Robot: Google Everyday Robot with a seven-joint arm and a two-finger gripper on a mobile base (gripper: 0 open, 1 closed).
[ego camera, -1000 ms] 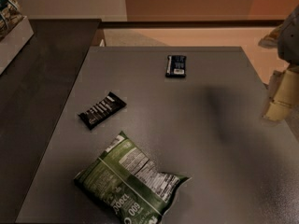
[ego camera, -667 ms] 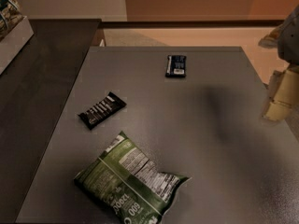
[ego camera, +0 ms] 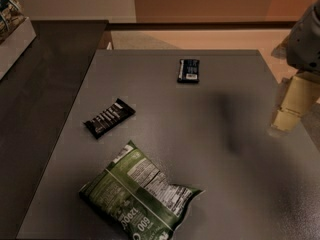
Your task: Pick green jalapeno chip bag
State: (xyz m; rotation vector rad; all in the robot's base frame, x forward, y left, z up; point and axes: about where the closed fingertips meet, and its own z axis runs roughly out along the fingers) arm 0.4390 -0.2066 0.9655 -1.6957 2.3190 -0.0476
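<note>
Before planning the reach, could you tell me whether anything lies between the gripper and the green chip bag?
Nothing visible does. The gripper hangs at the grey table's right edge; the large crinkly green foil chip bag lies front left, bare tabletop between. The two small black wrapped bars lie farther back, off that line.

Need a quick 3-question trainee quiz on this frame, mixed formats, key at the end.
1. True or false: the gripper is touching the green jalapeno chip bag.
2. Which lies nearest the bag? A. the angled black bar B. the far black bar C. the gripper
3. Fill in: the gripper hangs at the ___ side of the picture, by the edge of the grey table.
Key: 1 false, it is well apart from the bag. 2 A. 3 right.
</note>
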